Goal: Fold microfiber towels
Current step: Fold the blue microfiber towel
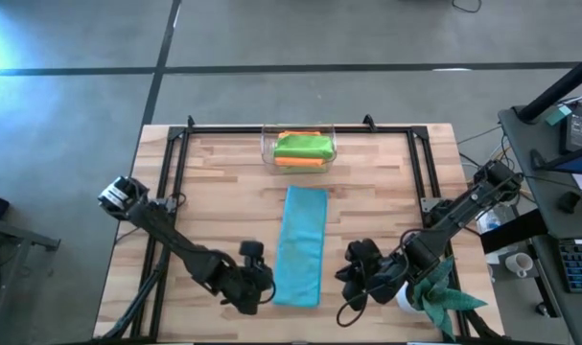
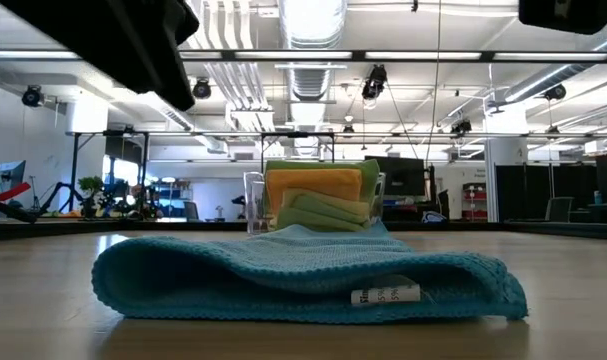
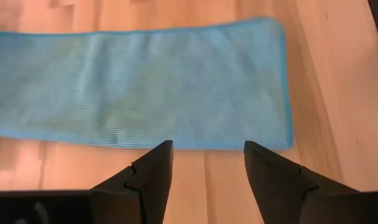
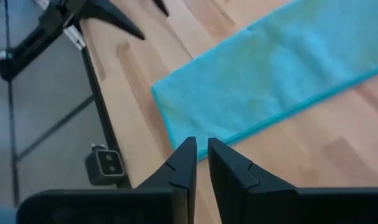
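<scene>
A light blue microfiber towel (image 1: 302, 246) lies on the wooden table as a long narrow strip, folded over, running from the middle toward the near edge; a white label (image 2: 385, 295) shows at its near end. My left gripper (image 3: 207, 158) hangs open just left of the strip's near end (image 3: 263, 81), its fingertips short of the edge. My right gripper (image 4: 201, 149) hovers shut on the strip's right side near the same end (image 4: 195, 99), with nothing between its fingers. Neither touches the towel.
A clear bin (image 1: 298, 149) at the far middle holds folded green and orange towels (image 2: 318, 200). A teal spiky plant in a white pot (image 1: 432, 292) stands at the near right, close to my right arm. Black frame rails (image 1: 166, 182) run along the table's sides.
</scene>
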